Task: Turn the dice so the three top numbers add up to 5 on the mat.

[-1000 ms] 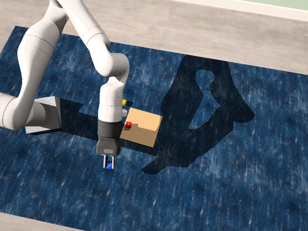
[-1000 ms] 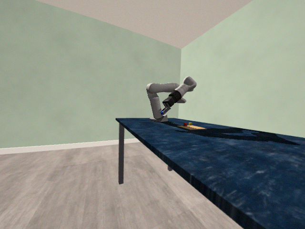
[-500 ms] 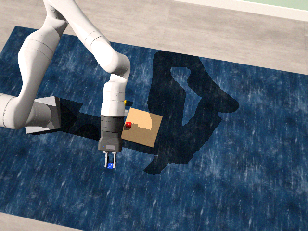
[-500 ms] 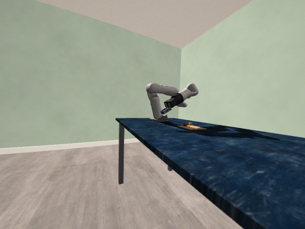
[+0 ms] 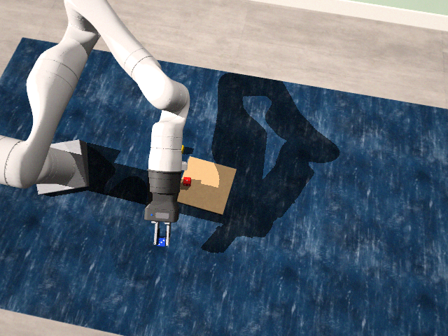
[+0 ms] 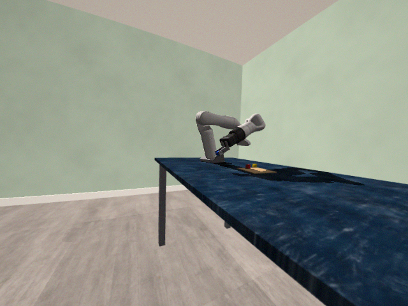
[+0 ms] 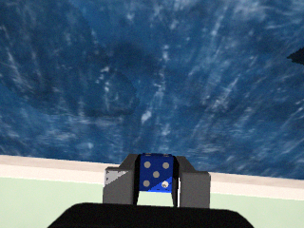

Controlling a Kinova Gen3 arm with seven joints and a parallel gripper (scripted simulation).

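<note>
Fingers (image 5: 162, 236) clamped on the blue die (image 5: 162, 241), held in the air above the blue surface (image 5: 325, 253) and off the near-left corner of the tan mat (image 5: 213, 195); red die (image 5: 186, 180) on the mat's left edge; yellow die (image 5: 183, 147) beyond the mat, mostly hidden by the arm.

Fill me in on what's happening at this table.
A white arm's gripper has its fingers shut on a blue die and holds it in the air above the blue table, off to one side of the tan mat. The red die sits on the mat near its edge. The yellow die is near the mat; whether it rests on it is unclear. Two dice still need placing and turning.
</note>
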